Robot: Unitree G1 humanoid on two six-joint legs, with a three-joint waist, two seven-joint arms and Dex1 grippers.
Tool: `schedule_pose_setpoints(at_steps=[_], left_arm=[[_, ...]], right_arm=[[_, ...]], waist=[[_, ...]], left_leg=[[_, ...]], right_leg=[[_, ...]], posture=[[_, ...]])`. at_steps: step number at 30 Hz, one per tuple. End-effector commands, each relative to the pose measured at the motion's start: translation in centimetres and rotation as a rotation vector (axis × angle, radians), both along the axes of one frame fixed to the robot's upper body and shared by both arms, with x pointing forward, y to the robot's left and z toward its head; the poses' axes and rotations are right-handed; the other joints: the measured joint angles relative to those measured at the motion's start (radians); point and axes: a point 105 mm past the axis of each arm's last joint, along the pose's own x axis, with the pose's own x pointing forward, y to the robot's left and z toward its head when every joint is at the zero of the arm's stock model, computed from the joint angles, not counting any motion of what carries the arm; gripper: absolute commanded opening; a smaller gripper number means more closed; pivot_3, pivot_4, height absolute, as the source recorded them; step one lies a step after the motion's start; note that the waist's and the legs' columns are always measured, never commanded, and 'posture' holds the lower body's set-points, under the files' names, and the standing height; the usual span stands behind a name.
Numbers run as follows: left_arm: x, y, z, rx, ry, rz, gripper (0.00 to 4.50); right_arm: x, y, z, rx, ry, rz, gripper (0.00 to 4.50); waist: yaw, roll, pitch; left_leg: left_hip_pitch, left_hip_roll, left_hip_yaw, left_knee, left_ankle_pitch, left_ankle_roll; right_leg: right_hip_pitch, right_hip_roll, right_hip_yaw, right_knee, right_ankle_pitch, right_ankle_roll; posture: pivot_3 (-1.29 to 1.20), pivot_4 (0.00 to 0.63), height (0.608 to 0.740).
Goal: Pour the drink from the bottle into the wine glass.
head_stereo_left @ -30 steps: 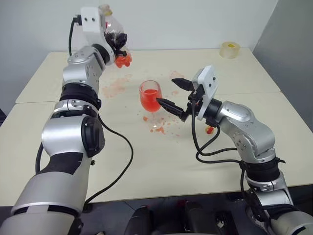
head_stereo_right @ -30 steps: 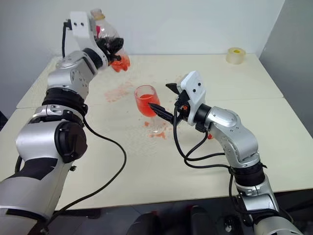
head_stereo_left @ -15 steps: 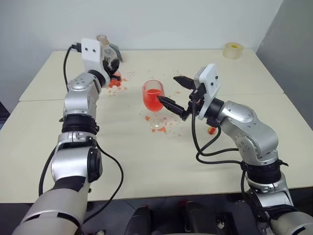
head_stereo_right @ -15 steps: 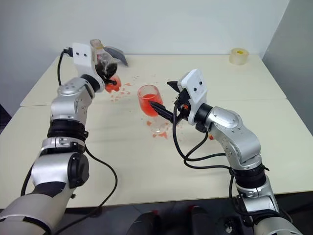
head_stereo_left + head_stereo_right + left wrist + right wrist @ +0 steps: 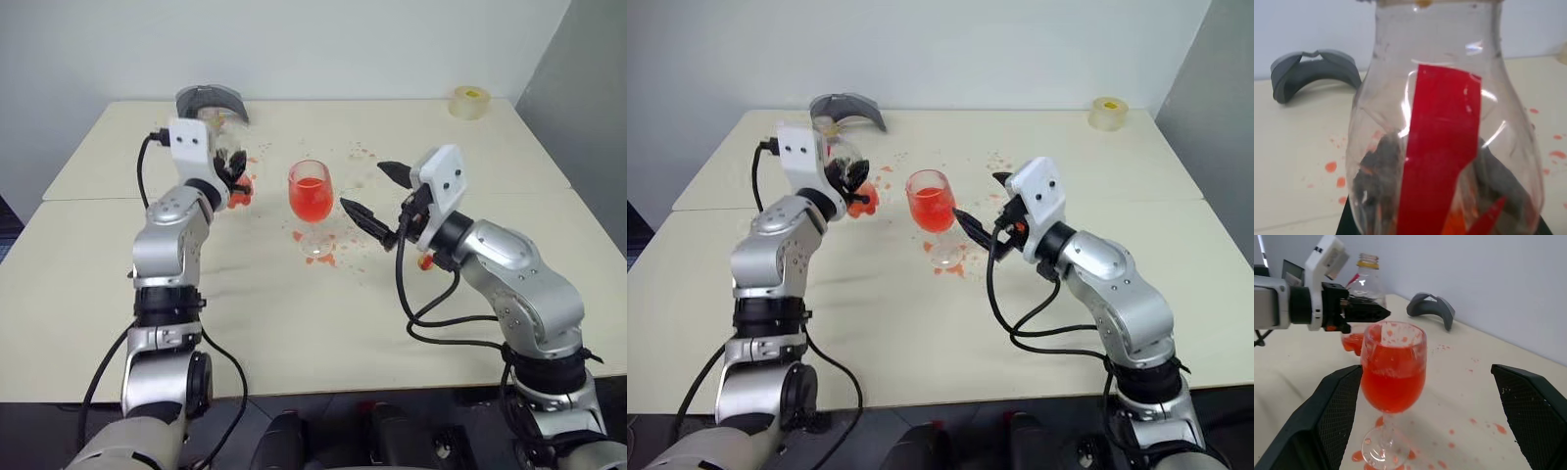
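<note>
**Desk:** What's in the containers on your worktop (image 5: 294, 313)?

**Operator:** I see the wine glass (image 5: 311, 201) standing upright near the middle, its bowl roughly half full of the drink (image 5: 1393, 390), a translucent red-orange liquid, with droplets clinging inside the upper wall. The bottle (image 5: 1444, 147) looks nearly drained: mostly clear through the body, a red label strip down its side, a little orange-red low down.

**Desk:** Who has the bottle?

**Operator:** My left gripper (image 5: 852, 179) does. Its black fingers (image 5: 1364, 311) are clamped tight round the lower body, and the bottle stands upright with its yellowish neck on top, to the glass's left and apart from it.

**Desk:** And the right side?

**Operator:** My right gripper (image 5: 377, 191) has its fingers (image 5: 1332, 416) spread wide, holding nothing. From the wrist camera the glass sits between them, closer to one finger, touching neither. From the head camera the tips are just beside the glass on its right.

**Desk:** Anything else?

**Operator:** Red splashes (image 5: 323, 258) ring the glass's foot and dot the worktop. A grey curved piece (image 5: 211, 101) lies at the back, and a tape roll (image 5: 468, 100) sits at the far right corner.
</note>
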Motion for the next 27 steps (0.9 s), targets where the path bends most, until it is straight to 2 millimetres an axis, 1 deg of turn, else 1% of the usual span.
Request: schedule_pose_setpoints(at_steps=[1,2,5,7,11,15,17,19,22,27], left_arm=[[-1.5,-0.1,2.0,-0.001,-0.080,0.013,1.29],[-1.8,0.0,1.7,0.000,-0.074,0.022,1.29],[-2.8,0.4,0.3,-0.021,-0.048,0.076,1.29],[-3.3,0.4,-0.5,-0.018,-0.038,0.093,1.29],[-4.1,0.1,-1.5,0.010,-0.039,0.104,1.29],[-5.6,-0.4,-3.2,0.006,-0.012,0.108,1.29],[-6.2,-0.5,-3.8,0.001,-0.002,0.109,1.29],[-6.4,0.0,-4.3,0.002,0.004,0.130,1.29],[-6.3,0.8,-4.4,0.004,-0.001,0.161,1.29],[-5.2,2.8,-4.0,0.082,-0.045,0.223,1.29]], right_arm=[[-1.1,-1.5,0.4,0.008,-0.044,-0.069,4.50],[-1.4,-1.7,0.1,0.006,-0.039,-0.076,4.50],[-3.2,-2.0,-1.6,0.019,0.000,-0.040,4.50],[-3.9,-2.2,-2.3,0.023,0.009,-0.027,4.50],[-4.3,-3.0,-2.9,0.047,0.012,-0.078,4.50],[-4.5,-3.9,-3.6,0.072,0.032,-0.179,4.50],[-4.9,-3.9,-3.5,0.100,0.038,-0.181,4.50],[-5.5,-3.8,-3.3,0.120,0.039,-0.152,4.50],[-6.3,-3.4,-3.1,0.128,0.040,-0.084,4.50],[-8.2,-2.2,-3.3,0.080,0.066,0.130,4.50]], waist=[[0.004,0.000,0.000],[0.005,0.000,0.000],[0.013,0.000,0.000],[0.014,0.000,0.000],[0.016,0.000,0.000],[0.017,0.000,-0.001],[0.017,0.000,-0.001],[0.018,0.000,-0.001],[0.018,-0.001,-0.001],[0.019,-0.001,-0.001]], left_leg=[[0.000,0.000,0.000,0.000,0.000,0.000],[0.000,0.000,0.000,0.000,0.000,0.000],[0.001,0.000,0.001,0.000,0.000,0.000],[0.001,0.000,0.001,0.000,0.000,0.000],[0.001,0.000,0.001,0.000,-0.002,0.003],[0.003,0.000,0.001,0.000,-0.002,0.003],[0.004,0.000,0.001,0.000,-0.002,0.003],[0.004,0.000,0.001,-0.001,-0.002,0.003],[0.004,0.000,0.001,-0.001,-0.002,0.004],[0.006,0.000,0.001,-0.001,-0.003,0.004]], right_leg=[[0.000,0.000,0.000,0.000,0.000,0.000],[0.001,0.000,0.000,0.000,0.000,0.000],[0.002,0.000,0.000,-0.001,0.000,0.000],[0.002,0.000,0.000,-0.001,0.000,0.000],[0.003,0.000,0.000,-0.001,0.000,0.000],[0.005,0.000,0.001,-0.002,0.000,0.000],[0.005,0.000,0.001,-0.002,0.000,0.000],[0.005,0.000,0.000,-0.002,0.000,0.000],[0.006,0.000,0.000,-0.002,0.000,0.000],[0.008,0.000,0.000,-0.003,0.000,0.000]], posture=[[0.00,0.150,0.740],[0.00,0.150,0.740],[0.00,0.150,0.740],[0.00,0.150,0.740],[0.00,0.150,0.740],[0.00,0.150,0.740],[0.00,0.150,0.740],[0.00,0.150,0.740],[0.00,0.150,0.740],[0.00,0.150,0.740]])
